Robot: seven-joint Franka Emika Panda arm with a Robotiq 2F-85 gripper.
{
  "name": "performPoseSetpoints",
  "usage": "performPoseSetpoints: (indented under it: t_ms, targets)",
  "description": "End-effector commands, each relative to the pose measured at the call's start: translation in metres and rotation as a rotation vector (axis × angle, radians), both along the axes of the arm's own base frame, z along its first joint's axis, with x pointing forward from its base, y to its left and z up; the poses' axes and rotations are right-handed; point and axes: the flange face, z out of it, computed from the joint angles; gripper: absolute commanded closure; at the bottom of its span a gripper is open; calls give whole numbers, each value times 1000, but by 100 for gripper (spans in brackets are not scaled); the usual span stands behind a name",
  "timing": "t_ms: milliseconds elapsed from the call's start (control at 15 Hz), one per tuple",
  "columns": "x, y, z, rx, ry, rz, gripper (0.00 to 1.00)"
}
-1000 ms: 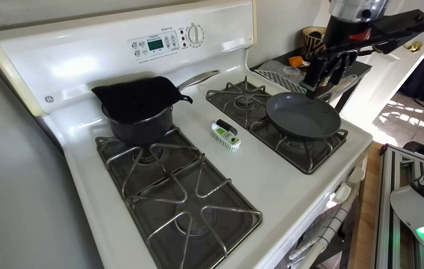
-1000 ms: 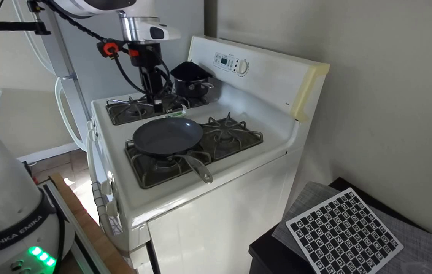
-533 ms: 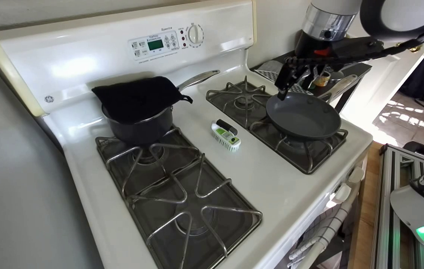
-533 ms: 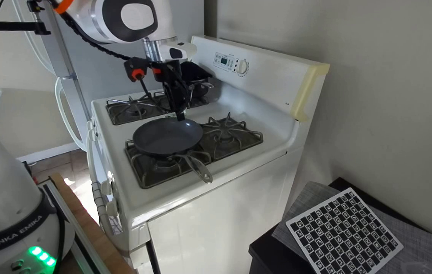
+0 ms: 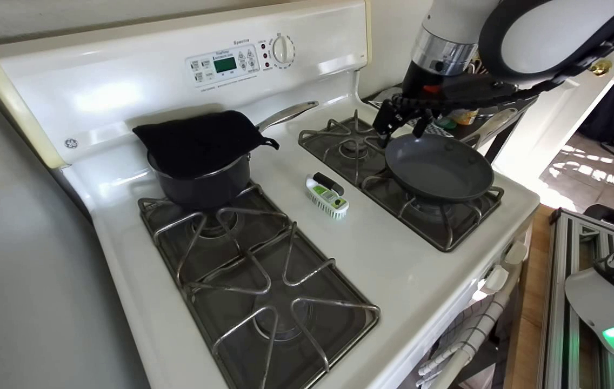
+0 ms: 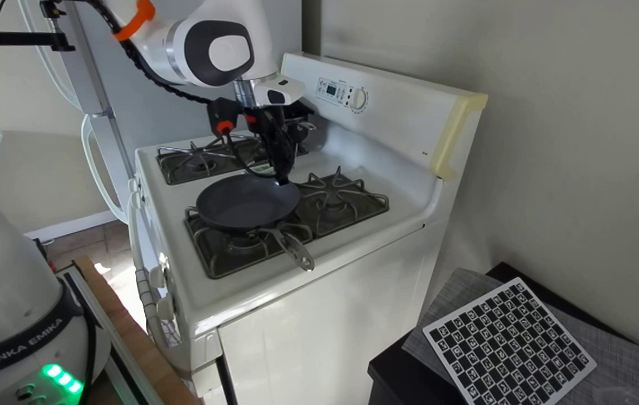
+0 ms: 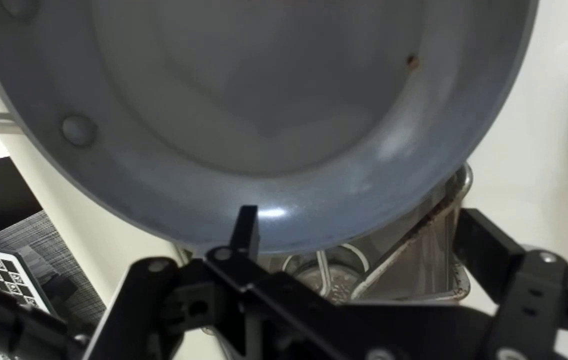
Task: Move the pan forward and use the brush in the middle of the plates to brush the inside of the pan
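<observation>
Pan (image 5: 439,170): round, shallow, dark grey, low rim, sitting on the front grate (image 5: 449,233), near the stove's (image 5: 364,254) front edge on the side away from the pot (image 5: 205,186). In an exterior view its steel-looking handle (image 6: 295,250) points toward the stove's side edge. My wrist view gives me the inside: smooth grey, rivets (image 7: 79,130) on the handle side, one small brownish speck (image 7: 412,62) near the edge of the flat bottom, pale shine on the slope. My gripper (image 7: 359,211) has its jaws spread wide, holding nothing, down by the rim on the side of the back panel (image 5: 150,81). In my wrist view one of its fingers (image 7: 246,232) overlaps the rim; the other shows just outside it, toward the brush (image 5: 327,195). Can't tell if it touches the pan. Brush is white and green with a black part, lying mid-stove between the two pairs of grates.
</observation>
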Motion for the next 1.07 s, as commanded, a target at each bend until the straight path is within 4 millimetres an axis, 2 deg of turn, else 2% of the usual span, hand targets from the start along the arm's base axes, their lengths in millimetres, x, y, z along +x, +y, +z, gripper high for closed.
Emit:
performPoseSetpoints:
  t_ms: [0, 200, 267, 400, 600, 1000]
  targets:
    - [19, 3, -9, 15, -19, -34, 0]
    - [25, 5, -17, 0, 33, -77, 0]
    - [26, 5, -20, 1, 44, -89, 3]
    - [29, 6, -24, 5, 59, -110, 20]
    - [33, 9, -27, 14, 77, -135, 36]
    - [38, 10, -29, 13, 94, -171, 44]
